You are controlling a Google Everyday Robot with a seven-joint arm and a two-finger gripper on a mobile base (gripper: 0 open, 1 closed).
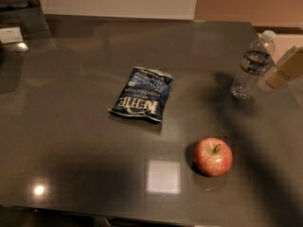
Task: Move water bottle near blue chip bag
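The water bottle (252, 67) stands upright just beside the end effector (284, 70), whose opening I cannot tell.

Dim, soft-focus view. Overhead-light glare patches on glossy surface (85, 141); broad shadow beside hand (283, 70) at right edge.

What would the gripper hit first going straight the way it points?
Probably the water bottle: the gripper, at the picture's right edge, points toward it, though depth is unclear.

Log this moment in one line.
gripper: right edge, beside water bottle | water bottle: standing, apart from blue chip bag | apple: near front
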